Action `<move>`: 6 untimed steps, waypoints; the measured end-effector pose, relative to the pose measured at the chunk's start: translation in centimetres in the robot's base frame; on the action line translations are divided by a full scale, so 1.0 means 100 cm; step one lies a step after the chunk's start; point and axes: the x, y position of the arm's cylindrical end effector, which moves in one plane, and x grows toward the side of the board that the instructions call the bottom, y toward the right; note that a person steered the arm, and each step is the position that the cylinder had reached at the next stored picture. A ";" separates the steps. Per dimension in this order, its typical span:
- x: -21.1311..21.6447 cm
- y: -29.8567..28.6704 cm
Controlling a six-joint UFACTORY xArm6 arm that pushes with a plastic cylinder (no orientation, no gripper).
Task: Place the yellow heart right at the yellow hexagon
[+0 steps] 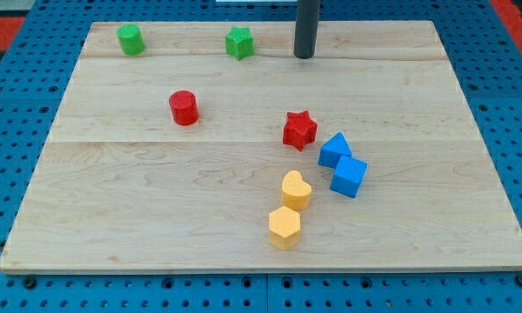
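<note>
- My tip [304,56] rests on the counter [139,217] near the view's top, just right of the green star [238,42]; a bare rod, so the tool grasps nothing.
- Yellow heart [296,189] sits directly above the yellow hexagon [284,227], apparently touching, though the contact is hard to confirm.
- Two blue blocks [335,149] [349,176] lie just right; red star [299,129] above.
- Red cylinder [184,108] and green block [130,39] stand well apart.
</note>
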 end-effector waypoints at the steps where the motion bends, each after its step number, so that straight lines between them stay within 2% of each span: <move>1: 0.027 0.003; 3: 0.095 -0.030; 5: 0.191 -0.070; 6: 0.243 -0.038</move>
